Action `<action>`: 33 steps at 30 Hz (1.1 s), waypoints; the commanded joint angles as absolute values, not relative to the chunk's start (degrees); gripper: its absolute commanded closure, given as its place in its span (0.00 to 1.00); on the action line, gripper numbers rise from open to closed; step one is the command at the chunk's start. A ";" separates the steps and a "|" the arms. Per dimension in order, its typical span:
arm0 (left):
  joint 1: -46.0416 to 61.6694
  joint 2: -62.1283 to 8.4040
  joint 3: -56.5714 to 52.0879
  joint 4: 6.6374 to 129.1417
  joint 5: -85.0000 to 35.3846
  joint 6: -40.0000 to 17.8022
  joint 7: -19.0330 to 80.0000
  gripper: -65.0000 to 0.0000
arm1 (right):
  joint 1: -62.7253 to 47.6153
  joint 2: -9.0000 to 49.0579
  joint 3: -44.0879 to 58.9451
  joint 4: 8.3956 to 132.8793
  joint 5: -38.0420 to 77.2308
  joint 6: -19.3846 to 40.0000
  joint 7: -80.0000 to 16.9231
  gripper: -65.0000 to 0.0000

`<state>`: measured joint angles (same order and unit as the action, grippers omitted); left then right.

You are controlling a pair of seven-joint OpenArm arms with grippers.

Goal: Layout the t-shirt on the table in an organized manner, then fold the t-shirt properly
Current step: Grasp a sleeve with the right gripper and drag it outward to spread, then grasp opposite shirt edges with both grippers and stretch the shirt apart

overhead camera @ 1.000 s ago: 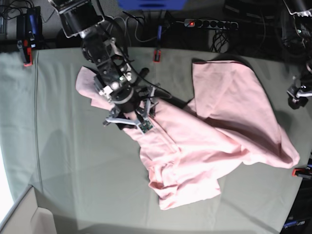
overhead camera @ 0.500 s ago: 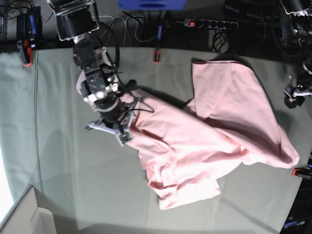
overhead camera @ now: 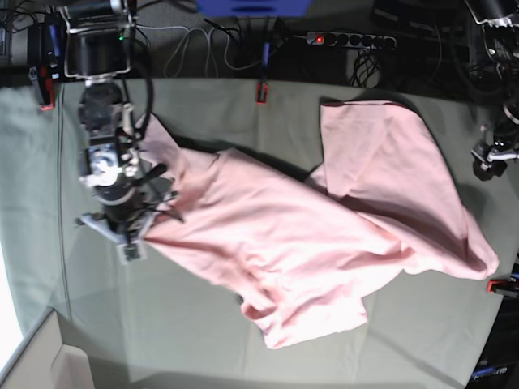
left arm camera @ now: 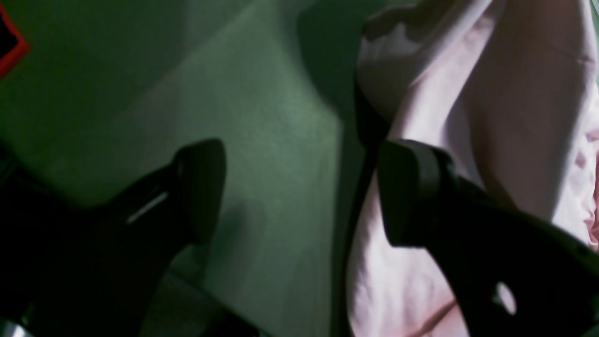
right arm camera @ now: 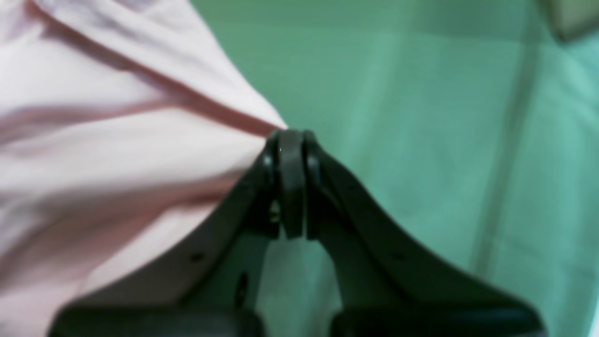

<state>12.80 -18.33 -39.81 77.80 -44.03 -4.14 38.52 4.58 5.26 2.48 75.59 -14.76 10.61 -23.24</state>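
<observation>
Right claw pinches soft, creased pink t-shirt.

Black curved hand fingers

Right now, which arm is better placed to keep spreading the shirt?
Right. The right gripper is shut on the shirt edge, pulling it out over the table. The left gripper hangs open beside the cloth, holding nothing.
</observation>
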 commanded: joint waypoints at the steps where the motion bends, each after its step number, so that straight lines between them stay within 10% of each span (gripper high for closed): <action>1: 12.35 -19.56 -40.22 78.99 -44.70 -4.53 37.49 0.25 | 5.49 5.76 4.09 76.79 -14.99 10.33 -22.02 1.00; 20: 13.32 -14.73 -25.10 79.60 -44.18 -4.53 37.32 0.24 | 1.63 2.59 15.96 82.68 -14.90 10.33 -22.55 1.00; 33: 19.91 -14.29 -19.74 86.11 -44.18 -3.82 36.88 0.24 | 0.84 0.92 16.13 84.44 -14.99 10.33 -22.11 0.58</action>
<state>20.16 -13.56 -19.42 85.36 -43.77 -3.44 37.45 -0.01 0.49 16.01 83.26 -14.81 10.61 -23.68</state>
